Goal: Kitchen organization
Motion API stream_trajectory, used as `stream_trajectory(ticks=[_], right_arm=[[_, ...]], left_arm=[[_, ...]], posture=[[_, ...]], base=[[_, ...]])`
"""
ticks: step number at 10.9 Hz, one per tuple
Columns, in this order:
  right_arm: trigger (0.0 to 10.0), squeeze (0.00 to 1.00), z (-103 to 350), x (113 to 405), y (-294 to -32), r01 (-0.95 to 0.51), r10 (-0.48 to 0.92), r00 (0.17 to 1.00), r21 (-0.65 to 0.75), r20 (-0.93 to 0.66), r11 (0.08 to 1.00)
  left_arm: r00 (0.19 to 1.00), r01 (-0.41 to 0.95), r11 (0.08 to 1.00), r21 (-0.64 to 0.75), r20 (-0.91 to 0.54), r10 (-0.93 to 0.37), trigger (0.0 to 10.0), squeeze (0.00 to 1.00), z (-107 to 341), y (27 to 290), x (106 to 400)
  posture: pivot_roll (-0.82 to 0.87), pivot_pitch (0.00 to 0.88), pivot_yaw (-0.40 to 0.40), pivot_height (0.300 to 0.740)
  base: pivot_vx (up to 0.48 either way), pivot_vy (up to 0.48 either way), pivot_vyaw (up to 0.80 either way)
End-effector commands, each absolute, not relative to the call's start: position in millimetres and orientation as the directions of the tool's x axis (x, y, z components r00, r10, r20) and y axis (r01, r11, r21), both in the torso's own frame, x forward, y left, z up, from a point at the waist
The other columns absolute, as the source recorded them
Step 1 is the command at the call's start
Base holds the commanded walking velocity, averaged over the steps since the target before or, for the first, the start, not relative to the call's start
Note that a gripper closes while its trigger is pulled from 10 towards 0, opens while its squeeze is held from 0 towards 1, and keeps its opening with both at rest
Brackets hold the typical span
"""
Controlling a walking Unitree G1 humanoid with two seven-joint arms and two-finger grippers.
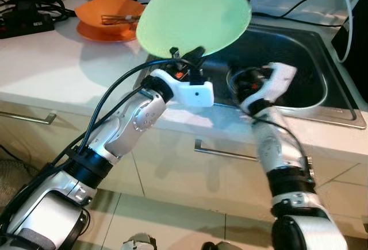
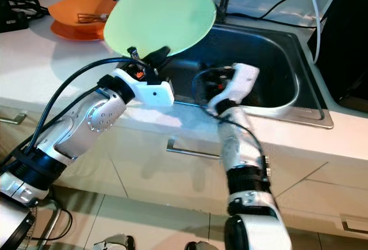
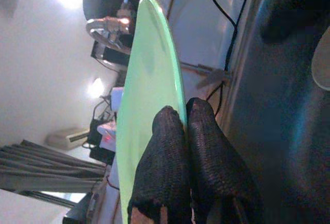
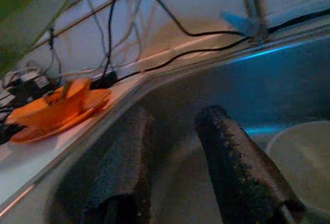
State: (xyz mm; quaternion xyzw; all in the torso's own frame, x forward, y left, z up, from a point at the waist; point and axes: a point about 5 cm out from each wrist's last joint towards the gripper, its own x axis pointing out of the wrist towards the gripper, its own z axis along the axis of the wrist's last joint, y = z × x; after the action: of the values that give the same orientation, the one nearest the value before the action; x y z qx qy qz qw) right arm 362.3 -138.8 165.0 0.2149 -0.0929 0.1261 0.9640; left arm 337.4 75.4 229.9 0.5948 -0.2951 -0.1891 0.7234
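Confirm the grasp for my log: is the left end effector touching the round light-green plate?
Touching. In the left wrist view, both black fingers press against the round light-green plate rim, one on each face, with no gap; the left end effector holds it above the sink edge.

White counter: stainless steel sink basin set into it at right. Orange plastic bowl on orange plate at back left, utensil inside bowl. Black cables along rear edge. Cabinet drawers with metal handles below.
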Motion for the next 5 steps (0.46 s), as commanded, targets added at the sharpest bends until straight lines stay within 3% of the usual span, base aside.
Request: stream_trajectory(ticks=[1, 4, 5], right_arm=[[10.0, 1.00, 174, 364, -146, -0.273, 0.177, 0.949, 0.400, 0.261, 0.875], [10.0, 1.00, 181, 363, -169, -0.215, 0.093, 0.957, 0.452, 0.276, 0.866], [10.0, 0.67, 185, 364, -172, -0.212, 0.071, 0.956, 0.508, 0.283, 0.835]], left_arm=[[0.732, -0.150, 0.259, 0.954, 0.283, -0.620, 10.0, 0.00, 249, 76, 339], [0.740, -0.153, 0.249, 0.956, 0.278, -0.612, 10.0, 0.00, 248, 81, 344], [0.740, -0.150, 0.246, 0.958, 0.273, -0.615, 10.0, 0.00, 247, 80, 344]], posture=[[0.09, 0.043, -0.025, 0.740], [0.09, 0.062, -0.022, 0.740], [0.09, 0.062, -0.022, 0.740]], base=[[0.000, 0.000, 0.00], [0.000, 0.000, 0.00], [0.000, 0.000, 0.00]])
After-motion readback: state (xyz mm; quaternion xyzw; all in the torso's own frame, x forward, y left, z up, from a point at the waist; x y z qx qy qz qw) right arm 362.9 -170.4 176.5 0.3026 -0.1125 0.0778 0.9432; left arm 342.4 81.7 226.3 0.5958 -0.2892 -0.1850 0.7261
